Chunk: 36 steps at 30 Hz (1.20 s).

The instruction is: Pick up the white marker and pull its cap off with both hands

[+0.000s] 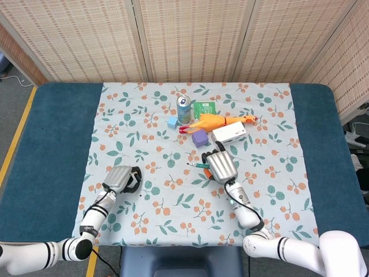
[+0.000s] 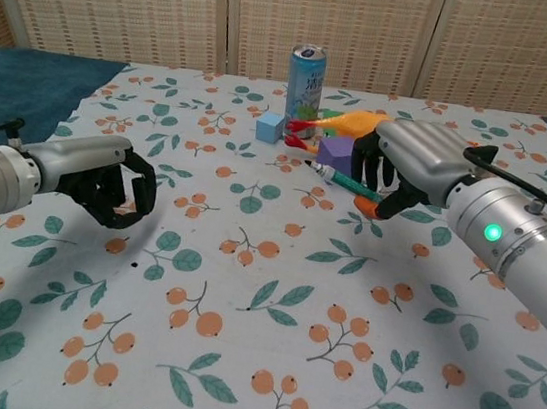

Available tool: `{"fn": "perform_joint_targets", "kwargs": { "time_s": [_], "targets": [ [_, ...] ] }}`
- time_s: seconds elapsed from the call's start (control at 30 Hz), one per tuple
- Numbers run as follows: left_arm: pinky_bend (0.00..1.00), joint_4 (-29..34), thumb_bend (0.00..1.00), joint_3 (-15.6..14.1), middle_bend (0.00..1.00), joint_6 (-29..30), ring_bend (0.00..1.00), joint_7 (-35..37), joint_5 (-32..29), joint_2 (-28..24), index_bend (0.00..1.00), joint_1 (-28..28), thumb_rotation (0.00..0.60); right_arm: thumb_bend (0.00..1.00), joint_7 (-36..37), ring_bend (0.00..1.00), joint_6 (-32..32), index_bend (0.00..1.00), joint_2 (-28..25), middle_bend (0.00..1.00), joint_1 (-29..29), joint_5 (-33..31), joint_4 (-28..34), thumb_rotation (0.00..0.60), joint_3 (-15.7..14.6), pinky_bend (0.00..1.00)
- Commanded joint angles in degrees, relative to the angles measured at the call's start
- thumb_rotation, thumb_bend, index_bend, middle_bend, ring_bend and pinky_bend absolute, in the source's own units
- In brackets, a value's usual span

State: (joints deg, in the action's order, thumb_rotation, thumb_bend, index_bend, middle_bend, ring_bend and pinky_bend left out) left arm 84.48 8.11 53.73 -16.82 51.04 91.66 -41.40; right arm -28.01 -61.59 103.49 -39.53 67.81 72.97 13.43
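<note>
My right hand [image 1: 222, 166] [image 2: 410, 162] grips the marker [image 1: 199, 165] [image 2: 342, 181] just above the floral cloth, right of centre. The marker has a white barrel and a green band, and its bare dark tip points left. My left hand [image 1: 122, 179] [image 2: 115, 184] hangs low over the cloth's front left, well apart from the marker. Its fingers are curled in tightly. The cap is off the marker and lies nowhere on the cloth; the curled fingers hide whatever they hold.
Behind the right hand stand a purple cube [image 1: 200, 138] [image 2: 336, 152], a white box [image 1: 229, 134], a rubber chicken [image 1: 216, 122], a drink can [image 1: 184, 108] [image 2: 307, 83], a small blue cube [image 1: 172, 122] [image 2: 269, 127] and a green packet [image 1: 204, 107].
</note>
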Motion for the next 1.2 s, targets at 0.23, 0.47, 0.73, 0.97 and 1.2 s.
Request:
{"fn": "perform_joint_targets", "kwargs": {
  "time_s": [0.23, 0.47, 0.73, 0.97, 1.2],
  "targets": [
    [1.00, -0.6, 0.48, 0.4, 0.77, -1.7, 0.84, 4.4, 3.3, 0.5, 0.14, 0.3, 0.600, 0.39, -9.8, 0.12, 5.1, 0.00, -2.5, 0.23, -0.2, -13.1, 6.3, 0.600, -0.5, 0.01],
    [1.00, 3.8, 0.43, 1.8, 0.73, -1.1, 0.82, 6.1, 5.3, -2.4, 0.00, 0.6, 0.600, 0.30, -13.7, 0.06, 4.6, 0.00, -8.9, 0.15, -1.2, -19.1, 17.2, 0.600, 1.0, 0.00],
    [0.75, 13.4, 0.41, -2.4, 0.24, 12.4, 0.31, 15.0, 27.2, -15.7, 0.00, 9.5, 0.600, 0.23, -13.3, 0.00, -13.0, 0.00, -27.8, 0.00, 10.7, 0.9, 35.9, 0.600, -9.5, 0.00],
    [0.18, 5.3, 0.42, -12.0, 0.00, 29.6, 0.00, 22.0, 37.8, -20.7, 0.00, 23.6, 0.600, 0.18, -4.1, 0.00, -37.2, 0.00, -35.9, 0.00, 28.4, 18.4, 29.1, 0.600, -19.6, 0.00],
    [0.07, -0.4, 0.42, -12.2, 0.00, 33.6, 0.00, 15.5, 37.5, -19.0, 0.00, 28.1, 0.600, 0.18, 4.3, 0.00, -48.9, 0.00, -32.0, 0.00, 37.0, 23.1, 17.3, 0.600, -19.0, 0.00]
  ]
}}
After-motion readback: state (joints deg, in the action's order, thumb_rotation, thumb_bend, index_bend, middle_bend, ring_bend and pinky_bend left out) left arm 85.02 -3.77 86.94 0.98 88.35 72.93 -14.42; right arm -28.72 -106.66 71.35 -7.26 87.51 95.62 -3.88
